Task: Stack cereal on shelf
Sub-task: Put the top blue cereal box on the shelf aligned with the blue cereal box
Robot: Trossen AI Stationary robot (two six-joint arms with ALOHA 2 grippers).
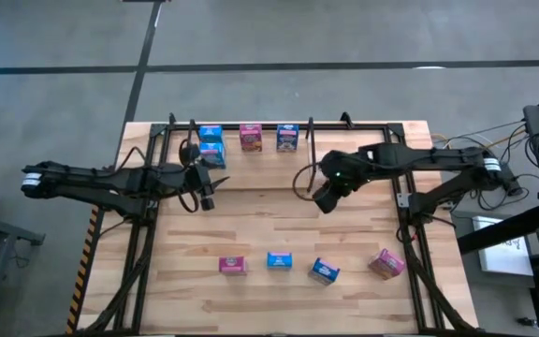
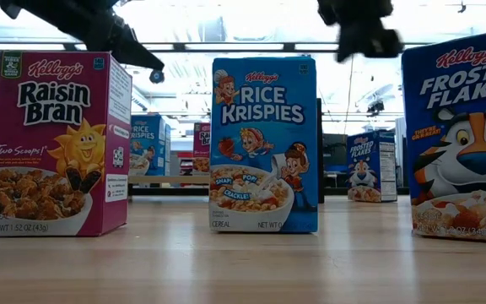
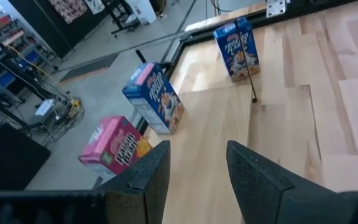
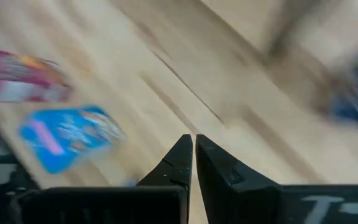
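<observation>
**Four boxes wait at the near edge, both hands empty above the middle**

Nearest the low camera stand three boxes in a row: the pink Raisin Bran box (image 2: pixel 57 143), the blue Rice Krispies box (image 2: pixel 264 143) and the Frosted Flakes box (image 2: pixel 461 135).

From above, on the clock face of the surface (image 1: pixel 269 225), four cereal boxes lie along 6 o'clock, and the pink box at the right end (image 1: pixel 386 264) is turned askew. Four more boxes stand in the shelf (image 1: pixel 279 126) at 12 o'clock.

Right hand (image 1: pixel 326 198) hangs near the centre, fingers clenched, grasping nothing. The near row lies toward 6 o'clock from it, well apart; I judge this arm is nearer to the Frosted Flakes box and the askew pink one.

Left hand (image 1: pixel 206 192) hovers just before the shelf, toward 10 o'clock, half released and empty.

Between the hands and the near row the wood is bare, so there is room to descend. The black side frames limit reach at 3 and 9 o'clock.
</observation>
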